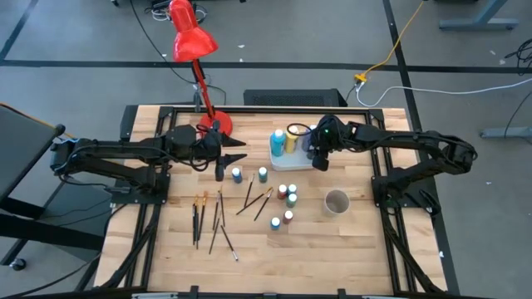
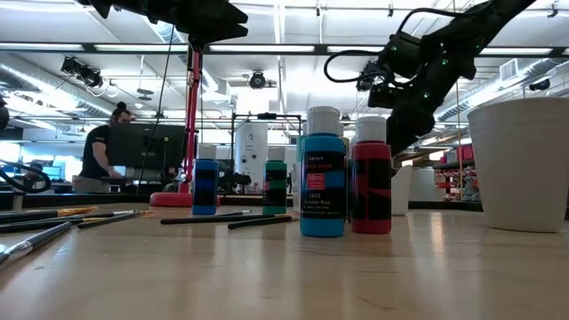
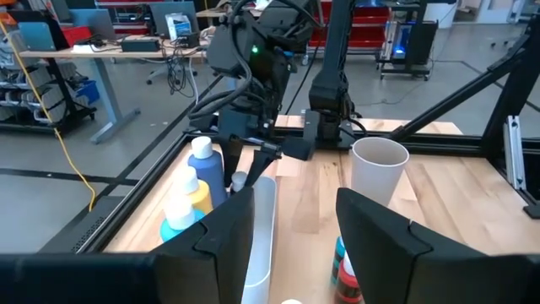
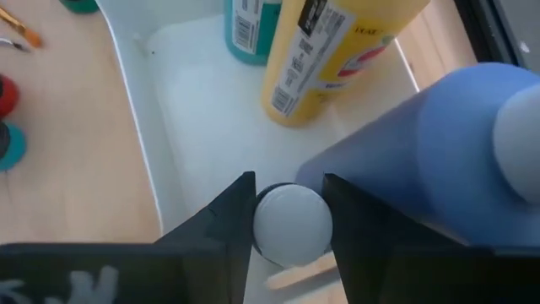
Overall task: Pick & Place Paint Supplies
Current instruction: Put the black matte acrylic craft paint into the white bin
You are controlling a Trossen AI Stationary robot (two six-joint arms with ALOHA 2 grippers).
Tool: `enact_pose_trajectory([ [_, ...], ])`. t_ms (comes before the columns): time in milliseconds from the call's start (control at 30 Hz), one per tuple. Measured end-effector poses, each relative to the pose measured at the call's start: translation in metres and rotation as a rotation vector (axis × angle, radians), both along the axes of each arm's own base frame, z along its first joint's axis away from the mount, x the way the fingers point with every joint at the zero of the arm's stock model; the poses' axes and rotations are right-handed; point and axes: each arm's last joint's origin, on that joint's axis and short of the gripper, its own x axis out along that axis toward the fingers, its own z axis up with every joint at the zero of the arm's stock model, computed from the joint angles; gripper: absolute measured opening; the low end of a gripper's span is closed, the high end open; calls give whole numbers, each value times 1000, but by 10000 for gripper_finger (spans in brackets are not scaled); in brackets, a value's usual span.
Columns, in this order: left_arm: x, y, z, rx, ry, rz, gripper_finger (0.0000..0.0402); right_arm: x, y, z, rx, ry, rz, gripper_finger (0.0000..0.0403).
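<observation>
A white tray (image 1: 298,158) at the table's far middle holds a tall light-blue bottle (image 1: 278,141), a yellow bottle (image 4: 337,51) and a blue bottle (image 4: 447,160). My right gripper (image 4: 289,215) reaches down into the tray's right end, shut on a small white-capped bottle (image 4: 291,221). Small paint bottles (image 1: 287,196) and several thin brushes (image 1: 214,218) lie on the table in front of the tray. My left gripper (image 1: 229,156) hovers open left of the tray, above the table, with nothing between its fingers (image 3: 228,228). My right gripper has the small bottle's round white cap (image 4: 291,221) pinched between its two fingers, one on each side. The fingers come from above, slanting down into the tray. The bottle stands upright below them; the cap hides its body and its foot.
A red desk lamp (image 1: 195,41) stands at the far left of the table. A white cup (image 1: 336,202) sits right of the small bottles. Two more small bottles (image 1: 249,174) stand near my left gripper. A person stands at a desk in the room behind (image 2: 102,151).
</observation>
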Motion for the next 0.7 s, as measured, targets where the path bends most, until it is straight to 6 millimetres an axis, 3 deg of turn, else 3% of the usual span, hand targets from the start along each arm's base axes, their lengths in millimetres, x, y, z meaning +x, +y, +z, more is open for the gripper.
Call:
enact_pose_trajectory([
  [167, 0, 0, 0, 0, 0, 0, 178, -3, 0, -1, -45, 48, -24, 156],
  [500, 0, 0, 0, 0, 0, 0, 178, -2, 3, 0, -64, 59, -15, 156],
  [700, 0, 0, 0, 0, 0, 0, 178, -2, 13, 10, -119, 40, -9, 171],
])
